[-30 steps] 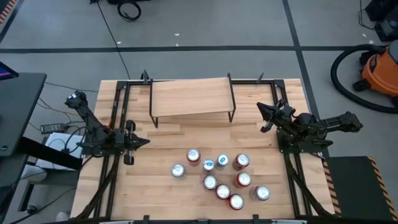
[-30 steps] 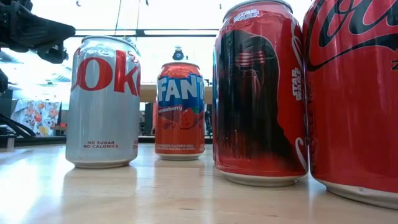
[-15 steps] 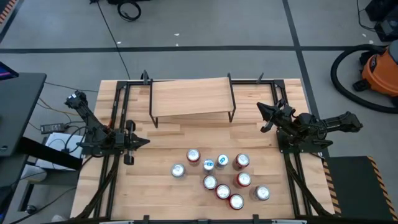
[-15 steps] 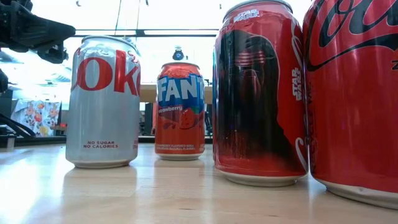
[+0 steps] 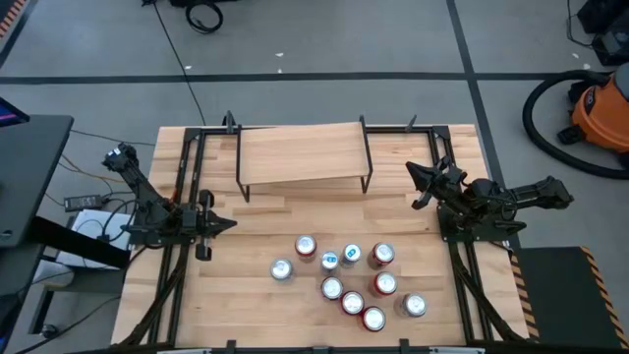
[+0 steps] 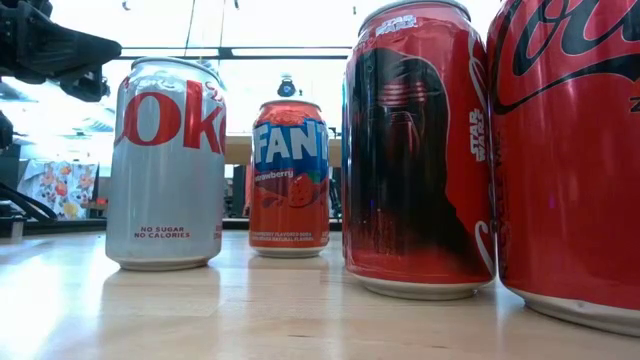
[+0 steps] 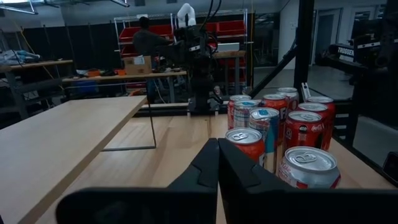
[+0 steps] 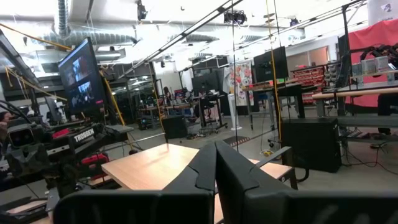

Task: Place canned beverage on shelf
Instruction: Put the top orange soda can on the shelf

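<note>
Several beverage cans [image 5: 349, 277] stand upright in a cluster on the near right part of the slatted table; the low view shows a silver can [image 6: 166, 165], an orange one [image 6: 290, 178] and red ones [image 6: 418, 150]. The shelf [image 5: 303, 152], a light-wood board on thin black legs, stands at the table's far middle with nothing on it. My left gripper [image 5: 230, 223] is shut at the left side, pointing level toward the cans [image 7: 273, 134]. My right gripper [image 5: 413, 175] is shut at the right side, right of the shelf [image 8: 168, 165].
Black frame rails [image 5: 187, 246] run along the table's left and right sides under the arms. An orange vacuum with a black hose [image 5: 590, 108] stands on the floor beyond the table's far right corner. Bare tabletop lies between the shelf and the cans.
</note>
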